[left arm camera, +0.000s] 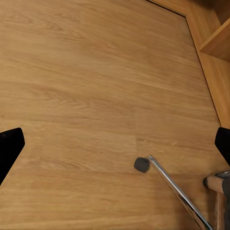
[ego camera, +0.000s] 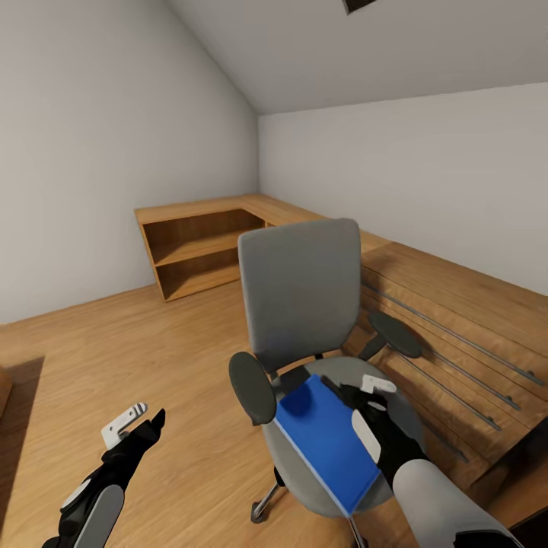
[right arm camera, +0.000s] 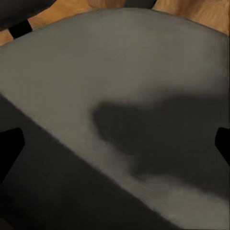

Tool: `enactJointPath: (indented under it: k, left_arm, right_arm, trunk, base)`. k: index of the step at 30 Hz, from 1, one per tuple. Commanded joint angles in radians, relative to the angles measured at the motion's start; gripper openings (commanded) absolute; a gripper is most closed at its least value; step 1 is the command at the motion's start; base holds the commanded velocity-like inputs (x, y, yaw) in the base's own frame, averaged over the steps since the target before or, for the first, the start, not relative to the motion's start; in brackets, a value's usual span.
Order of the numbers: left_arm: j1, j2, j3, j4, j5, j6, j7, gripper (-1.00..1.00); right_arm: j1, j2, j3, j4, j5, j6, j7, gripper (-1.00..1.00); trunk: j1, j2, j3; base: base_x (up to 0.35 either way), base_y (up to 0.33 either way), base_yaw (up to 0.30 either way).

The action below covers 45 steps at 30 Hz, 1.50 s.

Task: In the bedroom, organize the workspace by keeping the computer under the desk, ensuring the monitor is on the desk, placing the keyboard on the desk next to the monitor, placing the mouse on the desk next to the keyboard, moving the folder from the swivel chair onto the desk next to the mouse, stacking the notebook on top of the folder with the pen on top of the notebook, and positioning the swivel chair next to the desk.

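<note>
Right hand [ego camera: 364, 396] hovers over folder's [ego camera: 323, 441] far-right edge, fingers spread, holding nothing; folder runs near-to-far; left hand [ego camera: 141, 426] empty, farther off.

Swivel chair [ego camera: 301, 301]: matt grey cloth, smooth black armrests, shiny chrome base leg [left arm camera: 177, 190]. Folder [ego camera: 326, 440]: smooth bright blue cover. Floor [ego camera: 152, 365] and shelf unit [ego camera: 199, 251]: satin wood grain.

The left gripper [ego camera: 144, 425] hangs low with jaws spread wide — the right gripper [ego camera: 364, 397] reaches forward, jaws likewise parted.
</note>
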Motion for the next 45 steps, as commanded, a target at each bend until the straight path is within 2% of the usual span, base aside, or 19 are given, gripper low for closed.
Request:
enactJointPath:
  k: [1, 7, 26, 34, 45]
  left_arm:
    - [0.0, 0.0, 0.0, -0.001, 0.008, 0.004, 0.006, 1.0]
    - [0.0, 0.0, -0.002, 0.002, 0.009, 0.004, 0.006, 1.0]
    - [0.0, -0.001, -0.002, 0.007, 0.008, 0.004, 0.006, 1.0]
    - [0.0, -0.001, -0.002, 0.008, 0.008, 0.004, 0.006, 1.0]
    - [0.0, -0.001, -0.003, 0.008, 0.008, 0.004, 0.006, 1.0]
  right_arm:
    - [0.0, 0.0, 0.003, -0.014, -0.004, -0.015, -0.007, 1.0]
    - [0.002, 0.0, 0.002, -0.068, -0.002, -0.061, -0.011, 1.0]
    - [0.003, 0.001, 0.002, -0.08, -0.001, -0.068, -0.01, 1.0]
    - [0.003, 0.0, 0.043, -0.079, -0.001, -0.067, -0.008, 1.0]
    - [0.003, -0.002, 0.064, -0.077, 0.006, -0.065, -0.008, 1.0]
  trunk:
    - [0.0, 0.0, -0.001]
    - [0.0, 0.0, 0.003]
    - [0.0, 0.0, 0.021]
    - [0.0, 0.0, 0.02]
    - [0.0, 0.0, 0.017]
  base:
    - [0.0, 0.0, 0.0]
    - [0.0, 0.0, 0.087]
    - [0.0, 0.0, 0.215]
    - [0.0, 0.0, 0.267]
    - [0.0, 0.0, 0.113]
